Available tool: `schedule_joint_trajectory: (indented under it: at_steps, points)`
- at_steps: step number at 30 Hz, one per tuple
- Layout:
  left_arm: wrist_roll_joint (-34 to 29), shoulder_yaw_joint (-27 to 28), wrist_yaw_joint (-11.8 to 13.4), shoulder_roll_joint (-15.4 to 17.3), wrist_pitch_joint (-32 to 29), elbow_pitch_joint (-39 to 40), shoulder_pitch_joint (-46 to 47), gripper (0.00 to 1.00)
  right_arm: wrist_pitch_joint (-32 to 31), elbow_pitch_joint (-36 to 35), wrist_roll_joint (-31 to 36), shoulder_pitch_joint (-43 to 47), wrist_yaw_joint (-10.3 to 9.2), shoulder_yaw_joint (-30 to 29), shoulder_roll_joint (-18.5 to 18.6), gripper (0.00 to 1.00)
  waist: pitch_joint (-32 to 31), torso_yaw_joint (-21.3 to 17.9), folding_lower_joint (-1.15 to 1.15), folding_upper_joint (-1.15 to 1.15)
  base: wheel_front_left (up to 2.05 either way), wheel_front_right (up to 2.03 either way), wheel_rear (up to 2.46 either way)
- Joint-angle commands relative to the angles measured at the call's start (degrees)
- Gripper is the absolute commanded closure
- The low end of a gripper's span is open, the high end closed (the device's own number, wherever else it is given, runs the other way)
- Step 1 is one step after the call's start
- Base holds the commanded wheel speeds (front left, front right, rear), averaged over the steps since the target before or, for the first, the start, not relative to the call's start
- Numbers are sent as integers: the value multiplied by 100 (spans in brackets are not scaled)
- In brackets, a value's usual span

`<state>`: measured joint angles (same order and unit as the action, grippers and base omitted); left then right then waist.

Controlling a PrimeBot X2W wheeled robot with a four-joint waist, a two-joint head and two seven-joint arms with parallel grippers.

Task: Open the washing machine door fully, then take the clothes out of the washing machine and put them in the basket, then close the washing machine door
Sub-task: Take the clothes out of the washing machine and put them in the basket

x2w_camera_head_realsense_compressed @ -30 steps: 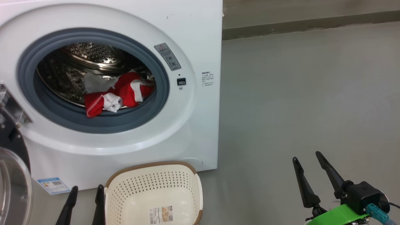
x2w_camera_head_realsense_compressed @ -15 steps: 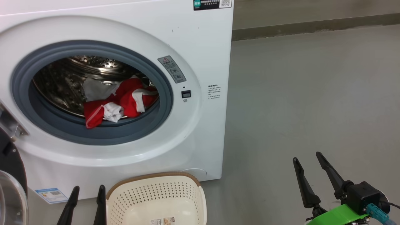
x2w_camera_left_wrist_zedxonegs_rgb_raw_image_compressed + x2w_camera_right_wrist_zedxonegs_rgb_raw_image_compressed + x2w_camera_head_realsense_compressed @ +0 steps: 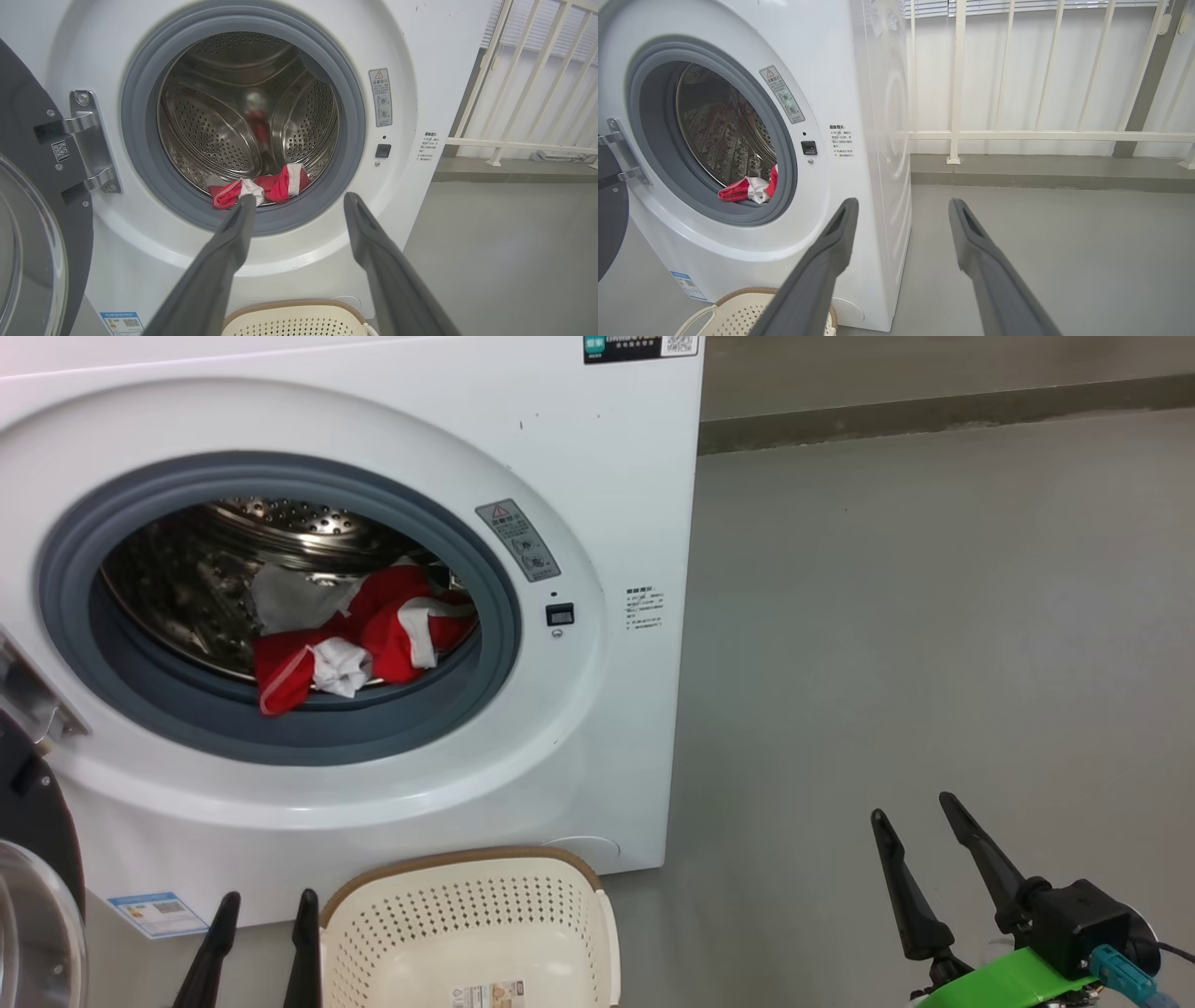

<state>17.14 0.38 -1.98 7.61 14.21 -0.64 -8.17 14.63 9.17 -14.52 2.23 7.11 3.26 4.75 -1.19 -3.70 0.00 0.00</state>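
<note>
Washing machine door (image 3: pixel 30 821) is swung open at left, clothes (image 3: pixel 373 635) are heaped in the drum (image 3: pixel 187 579), left gripper (image 3: pixel 269 896) and right gripper (image 3: pixel 913 807) are both spread wide, nothing held.

I see the door (image 3: pixel 33 803) cut by the left edge, the basket (image 3: pixel 411 924) by the bottom edge; the label (image 3: pixel 644 609) print is too small for me to read.

We count one washer (image 3: pixel 597 476), one door (image 3: pixel 37 821), one basket (image 3: pixel 448 861), one clothes pile (image 3: pixel 373 635), plus two grippers: left gripper (image 3: pixel 269 896), right gripper (image 3: pixel 913 805).
</note>
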Motion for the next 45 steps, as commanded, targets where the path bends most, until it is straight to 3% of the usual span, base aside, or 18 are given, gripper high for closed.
schedule_joint_trajectory:
  at_steps: [1,18,30,45]
  points:
    - [-84,177,46,70,44,126,287,0,37,-114,0,-210,37,158,68,0,1,15,0,0,0,0,0]
    - [-135,25,219,8,-50,-21,911,0,37,-104,41,-454,37,289,16,0,406,163,0,0,0,0,0]
    - [-247,-85,510,-106,-57,-610,2259,0,37,-279,15,-848,37,327,173,0,1305,277,0,0,0,0,0]
    - [-192,157,539,46,63,-1995,4192,0,37,-470,-45,-1392,37,243,232,0,2174,88,0,0,0,0,0]
